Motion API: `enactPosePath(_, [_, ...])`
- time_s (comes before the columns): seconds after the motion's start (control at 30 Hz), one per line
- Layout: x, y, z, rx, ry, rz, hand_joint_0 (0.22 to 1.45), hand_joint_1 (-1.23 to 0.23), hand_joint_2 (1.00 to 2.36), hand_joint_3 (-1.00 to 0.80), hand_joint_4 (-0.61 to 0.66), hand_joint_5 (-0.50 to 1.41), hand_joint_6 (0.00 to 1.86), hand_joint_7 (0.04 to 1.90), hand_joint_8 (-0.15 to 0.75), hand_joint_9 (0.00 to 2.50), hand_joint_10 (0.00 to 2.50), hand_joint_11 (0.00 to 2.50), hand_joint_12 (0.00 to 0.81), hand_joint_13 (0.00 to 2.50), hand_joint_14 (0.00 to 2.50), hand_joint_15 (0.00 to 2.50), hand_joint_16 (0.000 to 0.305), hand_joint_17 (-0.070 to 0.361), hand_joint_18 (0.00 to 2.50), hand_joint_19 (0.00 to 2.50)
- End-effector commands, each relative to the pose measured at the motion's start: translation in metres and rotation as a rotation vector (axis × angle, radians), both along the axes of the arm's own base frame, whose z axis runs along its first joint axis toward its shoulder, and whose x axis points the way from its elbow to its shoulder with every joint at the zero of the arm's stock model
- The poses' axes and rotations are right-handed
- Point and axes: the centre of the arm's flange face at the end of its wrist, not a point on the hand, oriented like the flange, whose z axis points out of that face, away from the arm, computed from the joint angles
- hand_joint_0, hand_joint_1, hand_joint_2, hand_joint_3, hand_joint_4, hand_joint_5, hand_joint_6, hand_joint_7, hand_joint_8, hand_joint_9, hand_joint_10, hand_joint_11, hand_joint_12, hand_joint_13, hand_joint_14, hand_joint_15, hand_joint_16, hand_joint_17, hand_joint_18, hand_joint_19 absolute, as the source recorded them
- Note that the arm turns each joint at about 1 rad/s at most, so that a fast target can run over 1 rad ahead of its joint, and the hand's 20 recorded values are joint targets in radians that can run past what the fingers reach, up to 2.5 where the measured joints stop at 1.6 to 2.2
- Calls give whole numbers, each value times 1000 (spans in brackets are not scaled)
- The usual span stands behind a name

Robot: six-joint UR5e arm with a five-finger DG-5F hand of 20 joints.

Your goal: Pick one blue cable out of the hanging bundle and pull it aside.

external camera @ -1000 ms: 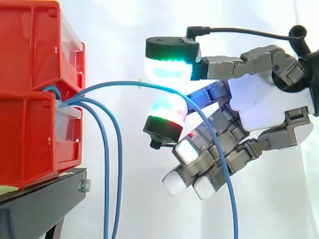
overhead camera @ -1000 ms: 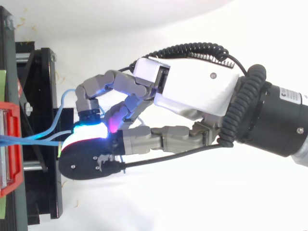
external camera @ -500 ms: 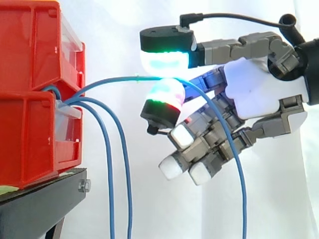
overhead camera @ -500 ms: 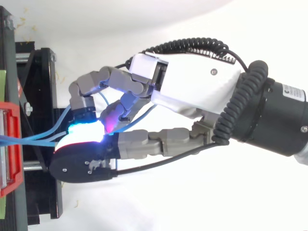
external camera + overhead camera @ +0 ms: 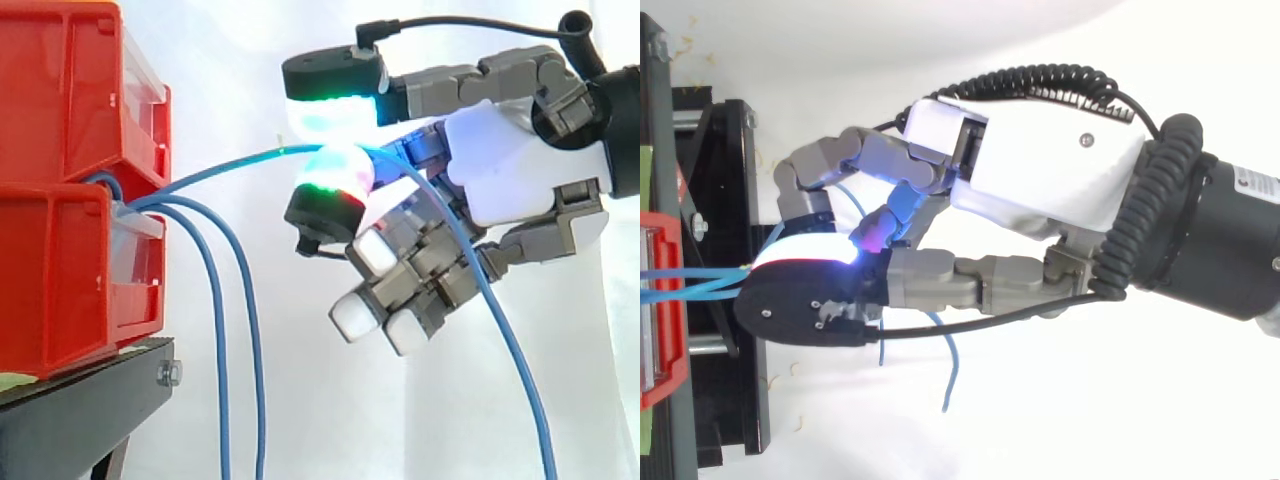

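The red bins [image 5: 70, 200] stood at the left edge. Right of them, in open room, the hand [image 5: 510, 180] pinched one blue cable [image 5: 230, 164] that ran from the bins. Two other cables [image 5: 221, 400] hung just beside the bins.

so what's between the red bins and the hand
In the side view, the pinched blue cable spans that gap; two more blue cables hang below it.

The hand [image 5: 510, 170] has a smooth white shell and grey segmented fingers [image 5: 470, 80]. Its thick pads [image 5: 335, 118] sit in black caps and glow white, cyan, green and red. The wrist [image 5: 1225, 245] is a black cylinder.
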Motion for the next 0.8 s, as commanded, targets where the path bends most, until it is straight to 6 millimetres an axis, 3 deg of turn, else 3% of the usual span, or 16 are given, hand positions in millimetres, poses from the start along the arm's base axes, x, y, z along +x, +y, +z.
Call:
enactPosePath(0.0, [-2, 2, -11, -2, 15, 4, 473, -471, 1618, 51, 158, -91, 903, 1580, 399, 1184, 16, 626, 482, 953, 17, 593, 75, 168, 839, 584])
enactPosePath(0.07, [-2, 3, -17, 0, 11, 5, 461, -429, 1742, 45, 146, -85, 900, 1591, 398, 1207, 15, 653, 478, 977, 18, 649, 74, 167, 835, 601])
enactPosePath(0.27, [0, 4, -38, 17, -45, 4, 456, -388, 1818, 35, 126, -79, 897, 1588, 403, 1220, 13, 649, 487, 1001, 19, 682, 73, 163, 846, 614])
enactPosePath(0.5, [4, 3, -50, 37, -109, 1, 453, -401, 1841, 40, 115, -78, 895, 1586, 406, 1219, 15, 648, 486, 1001, 18, 684, 73, 163, 848, 612])
enactPosePath(0.67, [6, 3, -50, 49, -131, 2, 479, -505, 1722, 128, 62, -76, 894, 1578, 399, 1234, 12, 655, 478, 1007, 20, 683, 70, 158, 860, 604])
enactPosePath(0.77, [6, 2, -50, 47, -129, 0, 480, -511, 1737, 143, 33, -72, 891, 1585, 391, 1241, 12, 650, 473, 1009, 20, 694, 69, 155, 868, 597])
